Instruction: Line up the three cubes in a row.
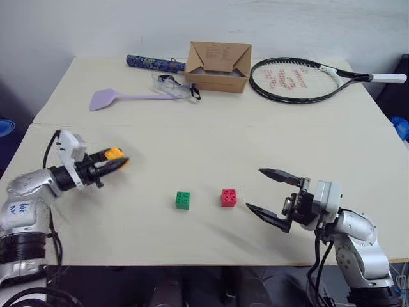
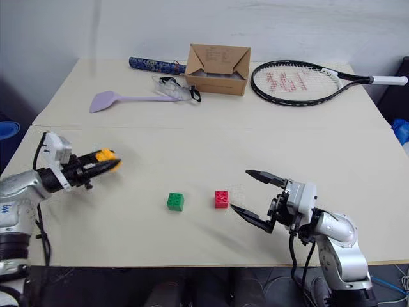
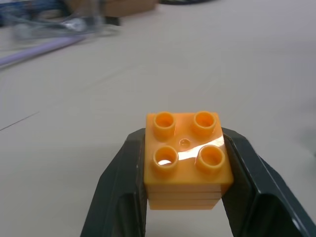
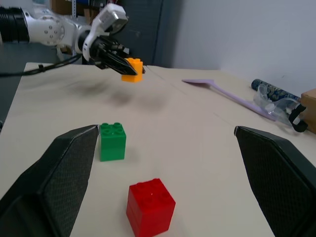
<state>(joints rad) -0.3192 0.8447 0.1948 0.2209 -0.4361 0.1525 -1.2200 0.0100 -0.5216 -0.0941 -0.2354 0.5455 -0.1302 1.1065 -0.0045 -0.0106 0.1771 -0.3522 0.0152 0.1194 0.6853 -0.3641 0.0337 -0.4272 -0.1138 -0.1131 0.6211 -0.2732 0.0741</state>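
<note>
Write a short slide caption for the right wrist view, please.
Left claw holds the orange block above the table; green block and red block wait below.

Orange-yellow cube (image 3: 183,160): side faces covered by the black fingers (image 3: 118,192) of the left gripper (image 1: 110,161); underside unseen.
Red cube (image 4: 150,206): lower edge cut by the frame bottom in the right wrist view.
Cardboard box (image 4: 309,108): cropped at right edge.
Blue item (image 1: 5,126) at left edge, head view: cropped, unidentifiable.
Racket (image 1: 300,78) string marking: "361".
</note>
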